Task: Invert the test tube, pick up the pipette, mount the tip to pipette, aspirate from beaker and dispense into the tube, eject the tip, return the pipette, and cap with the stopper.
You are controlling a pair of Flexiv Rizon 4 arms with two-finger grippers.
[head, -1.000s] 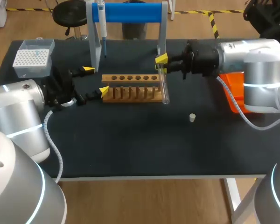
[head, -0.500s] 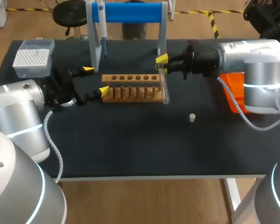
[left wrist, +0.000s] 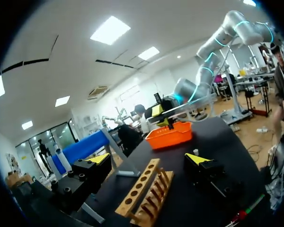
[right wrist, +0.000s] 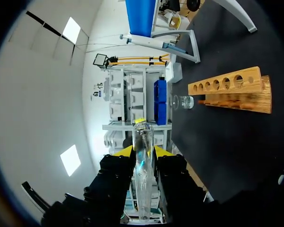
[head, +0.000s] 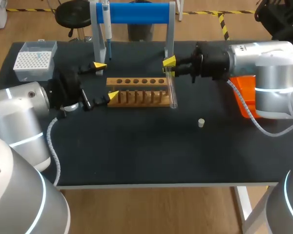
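At the rack's right end: the test tube [head: 172,90] is held about level, pinched near its back end by my right gripper [head: 168,65]. Its free end points toward the front of the table, above the height of the wooden rack [head: 136,92].
Right jaws: pressed onto the glass from both sides. In the right wrist view the test tube [right wrist: 143,170] runs straight out between the yellow tips of the right gripper [right wrist: 143,153].
Tube axis: about level, across the rack's long run of holes. From the jaws, the rack [right wrist: 232,90] lies ahead and off to one side.
Key relation: as I judge it, the tube sits beside the last hole and not over it, so seating it calls for a turn upright and a short sideways shift along the rack before lowering.
Left jaws: spread wide. My left gripper [head: 105,79] straddles the rack's opposite end, with one tip behind it and one in front. I see no contact.
Nearer arm: the right for the tube. The left is closer to the pipette [head: 107,29] hanging on the blue stand [head: 136,13].
Other task things: the stopper [head: 201,123] sits alone on the table, near the front of the rack's right end. The beaker [right wrist: 182,101] shows clearly only in the right wrist view, beyond the rack's far end.
Hard to make out: which end of the tube is open and whether it holds any liquid.
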